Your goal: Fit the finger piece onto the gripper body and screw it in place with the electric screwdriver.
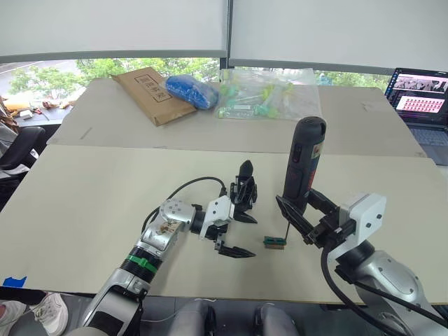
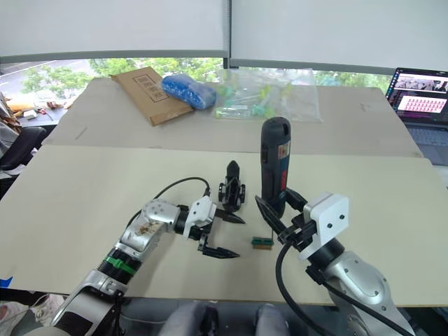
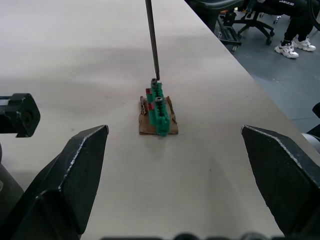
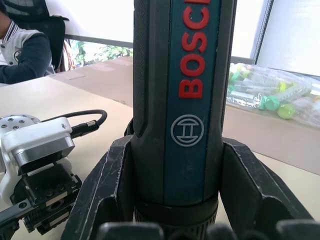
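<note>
Standing upright at centre-right of the frame, the electric screwdriver is clamped between the fingers of the right tool. Its thin metal bit reaches down to a small green-and-brown block lying on the tabletop, the tip touching a screw on the block's top. To the left, the left tool has its fingers spread wide and empty, facing the block. The gripper body stands just beside that tool's upper finger, its pointed black finger upward. In the upper frame lie a cardboard envelope, a blue bag and a clear bag of tubes; a laptop sits at upper right.
</note>
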### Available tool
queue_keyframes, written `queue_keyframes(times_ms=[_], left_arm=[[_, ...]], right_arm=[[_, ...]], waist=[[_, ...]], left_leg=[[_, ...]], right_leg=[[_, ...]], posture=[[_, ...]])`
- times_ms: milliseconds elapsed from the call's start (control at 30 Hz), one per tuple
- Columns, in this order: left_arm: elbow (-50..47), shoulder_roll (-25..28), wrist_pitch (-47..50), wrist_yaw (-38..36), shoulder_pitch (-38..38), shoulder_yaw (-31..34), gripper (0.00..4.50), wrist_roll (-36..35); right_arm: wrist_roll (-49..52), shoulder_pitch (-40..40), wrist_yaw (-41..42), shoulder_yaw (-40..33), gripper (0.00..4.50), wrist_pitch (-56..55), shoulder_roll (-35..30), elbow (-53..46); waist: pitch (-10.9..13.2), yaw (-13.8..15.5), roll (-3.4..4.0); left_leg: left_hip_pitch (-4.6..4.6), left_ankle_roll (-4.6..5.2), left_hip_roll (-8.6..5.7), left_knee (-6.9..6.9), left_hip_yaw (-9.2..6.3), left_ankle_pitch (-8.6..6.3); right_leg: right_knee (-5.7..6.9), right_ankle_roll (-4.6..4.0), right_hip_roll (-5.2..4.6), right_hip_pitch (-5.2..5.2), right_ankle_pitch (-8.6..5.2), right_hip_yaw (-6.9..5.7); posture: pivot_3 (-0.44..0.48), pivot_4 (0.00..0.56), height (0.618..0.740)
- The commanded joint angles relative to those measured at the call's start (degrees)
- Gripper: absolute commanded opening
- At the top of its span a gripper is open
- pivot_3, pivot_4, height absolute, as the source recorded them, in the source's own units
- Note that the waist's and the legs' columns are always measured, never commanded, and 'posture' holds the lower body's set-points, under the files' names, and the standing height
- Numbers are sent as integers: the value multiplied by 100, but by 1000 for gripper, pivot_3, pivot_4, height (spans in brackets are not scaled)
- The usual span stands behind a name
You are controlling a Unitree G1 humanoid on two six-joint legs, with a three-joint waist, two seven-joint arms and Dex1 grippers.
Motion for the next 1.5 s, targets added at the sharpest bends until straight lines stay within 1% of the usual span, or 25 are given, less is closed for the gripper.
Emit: queue_keyframes(times_ms=[33,600,800,933,1033,1267,1500], left_arm=[[25,-64,-109,20,-81,-5,4500,-17],[93,-135,-151,38,-74,-22,4500,18],[85,-137,-97,3,-46,-28,4500,-12],[-27,-72,-29,-71,29,-22,4500,-68],[-60,-14,-19,-109,55,-11,4500,-80],[-36,-16,-52,-51,43,-7,4500,-47],[52,-122,-119,65,41,-49,4500,14]], right_arm=[[93,2,50,-162,1953,-165,-40,-282],[118,181,136,-224,1953,-213,-53,-316],[562,35,164,-446,1953,-186,-58,-500],[1058,-208,488,-761,1953,-228,-227,-144],[1224,-389,662,-824,1953,-224,-309,145],[1029,-477,1072,-770,1953,-541,-297,672],[1011,-264,1183,-834,1953,-742,-291,623]], waist=[[0,-2,0],[0,-1,0],[0,-6,0],[0,-5,0],[0,-3,-1],[0,7,-1],[0,5,-1]], left_leg=[[0,0,0,0,0,0],[0,0,0,0,0,0],[0,1,1,0,0,0],[0,1,1,1,-1,-1],[1,3,1,1,-2,-2],[-1,8,0,1,1,-4],[-1,8,0,2,1,-5]], right_leg=[[0,0,0,0,0,0],[0,0,0,0,0,0],[-1,0,0,0,0,1],[-2,0,0,0,0,1],[-3,0,0,1,0,1],[1,0,-1,1,0,1],[0,0,-1,1,0,2]], posture=[[0,150,740],[0,150,740],[0,150,740],[0,150,740],[0,150,740],[0,150,740],[0,150,740]])
